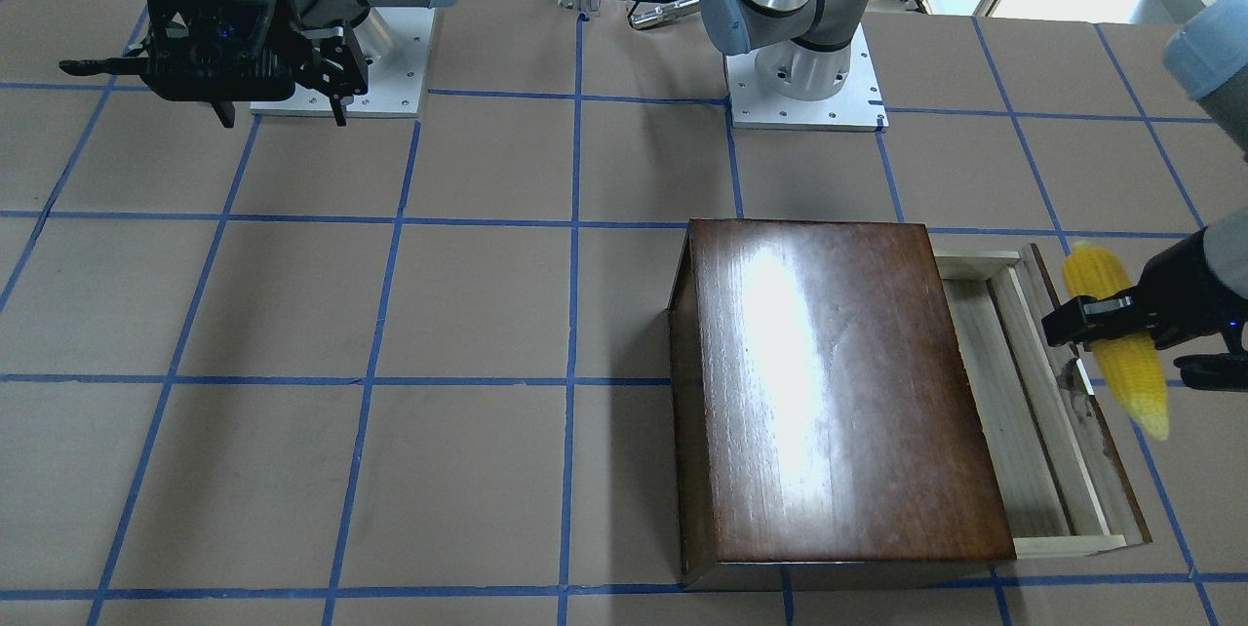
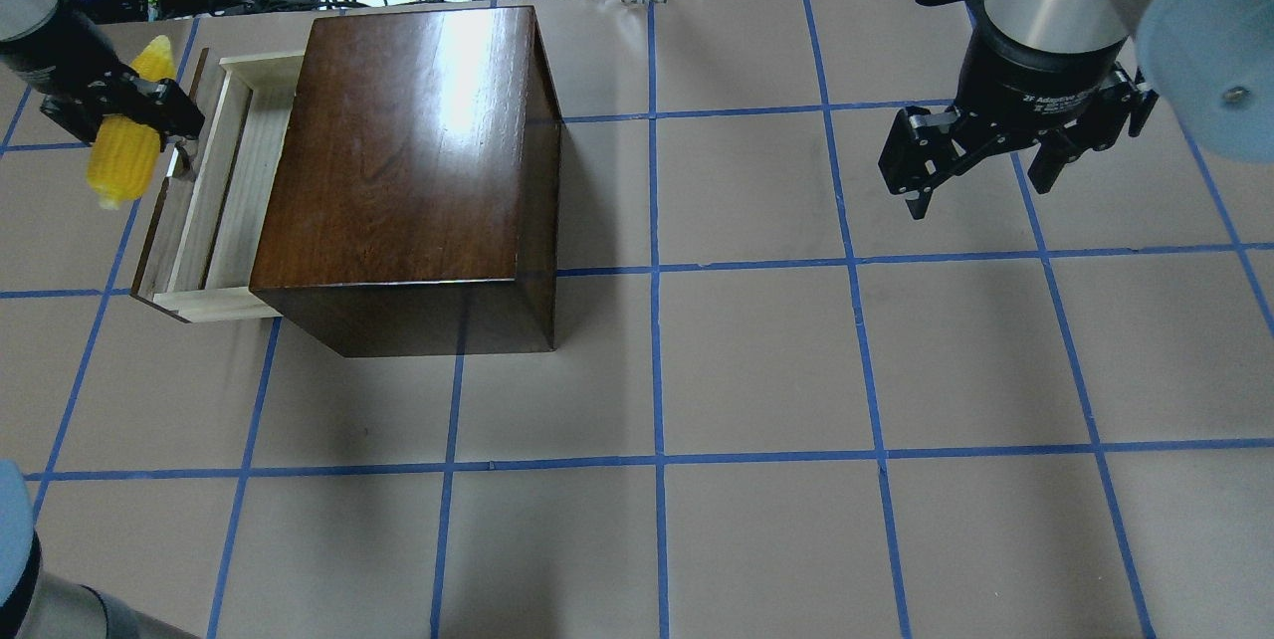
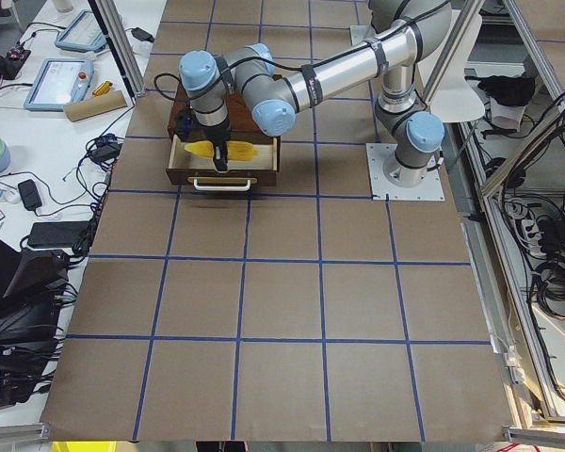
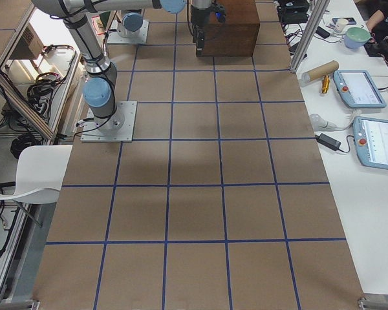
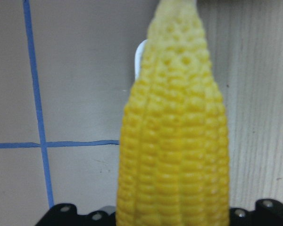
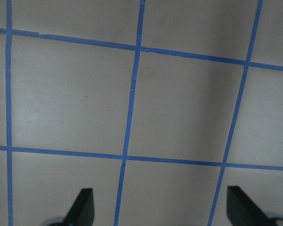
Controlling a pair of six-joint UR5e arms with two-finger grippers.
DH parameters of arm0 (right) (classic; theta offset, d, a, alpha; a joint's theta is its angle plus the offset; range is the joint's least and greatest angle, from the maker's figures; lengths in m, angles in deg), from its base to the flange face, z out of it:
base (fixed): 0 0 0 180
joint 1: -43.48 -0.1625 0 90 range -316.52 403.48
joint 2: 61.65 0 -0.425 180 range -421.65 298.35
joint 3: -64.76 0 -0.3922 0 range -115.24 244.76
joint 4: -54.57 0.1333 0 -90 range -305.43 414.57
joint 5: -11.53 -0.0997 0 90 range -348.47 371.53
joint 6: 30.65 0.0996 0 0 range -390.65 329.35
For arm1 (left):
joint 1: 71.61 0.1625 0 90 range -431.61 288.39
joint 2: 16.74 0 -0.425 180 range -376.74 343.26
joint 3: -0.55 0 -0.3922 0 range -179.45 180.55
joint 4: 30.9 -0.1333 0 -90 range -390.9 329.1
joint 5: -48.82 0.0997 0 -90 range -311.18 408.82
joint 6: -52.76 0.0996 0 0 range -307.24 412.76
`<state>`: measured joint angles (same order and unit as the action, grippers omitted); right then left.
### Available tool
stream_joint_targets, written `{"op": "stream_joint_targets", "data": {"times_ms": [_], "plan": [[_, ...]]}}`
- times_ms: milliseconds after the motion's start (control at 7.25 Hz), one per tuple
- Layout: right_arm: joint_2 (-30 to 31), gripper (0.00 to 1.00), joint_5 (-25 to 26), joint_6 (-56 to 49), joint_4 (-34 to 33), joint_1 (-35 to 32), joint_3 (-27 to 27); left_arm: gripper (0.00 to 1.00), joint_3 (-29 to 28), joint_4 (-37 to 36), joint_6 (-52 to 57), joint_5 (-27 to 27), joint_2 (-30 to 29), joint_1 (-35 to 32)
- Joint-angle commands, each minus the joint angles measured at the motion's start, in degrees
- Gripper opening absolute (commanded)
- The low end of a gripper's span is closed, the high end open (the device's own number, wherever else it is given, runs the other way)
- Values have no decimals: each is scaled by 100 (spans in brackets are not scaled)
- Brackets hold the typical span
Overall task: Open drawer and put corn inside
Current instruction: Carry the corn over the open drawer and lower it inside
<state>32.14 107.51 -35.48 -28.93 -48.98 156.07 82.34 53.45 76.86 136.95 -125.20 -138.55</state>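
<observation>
At the upper left of the overhead view, the corn (image 2: 112,164) hangs in the air, gripped across its middle by the left gripper (image 2: 129,107), whose fingers are clenched on the cob. It lies roughly parallel to the drawer's dark front panel (image 2: 159,221), with its paler tip toward the upper edge of that view. From overhead and from the front-facing view it sits just outside the panel. The left wrist view shows pale wood along the right side behind the cob, so it is probably about over the drawer's front edge. It is held well above the table.

The drawer (image 2: 227,183) stands partly pulled out of the dark-brown box (image 2: 398,141), and its pale bar handle (image 1: 1075,378) shows just beside the cob. The opening step therefore looks done and the corn is picked up. What remains is to carry it over the tray, lower it and let go. The exposed strip of tray is narrow, so the cob will likely need to stay aligned along it.

The part of the tray that shows is bare pale wood with nothing in it; the part under the box top is hidden.

At the upper right of the overhead view, the right gripper (image 2: 980,189) hovers over the table (image 2: 756,350), well apart from the box, its fingers spread and holding nothing.
</observation>
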Motion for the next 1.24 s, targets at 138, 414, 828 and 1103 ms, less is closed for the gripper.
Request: {"op": "stream_joint_targets", "data": {"times_ms": [138,414,828,1103], "plan": [[-1,100,0,-1,0,0,0,0,205,-76,-442,-261,-8,-284],[7,100,0,-1,0,0,0,10,206,-86,-407,-191,-17,-276],[-2,100,9,-1,0,0,0,100,206,-94,-389,-191,-17,-276],[-1,100,9,8,0,0,0,100,179,-94,-398,-182,-17,-267]]}}
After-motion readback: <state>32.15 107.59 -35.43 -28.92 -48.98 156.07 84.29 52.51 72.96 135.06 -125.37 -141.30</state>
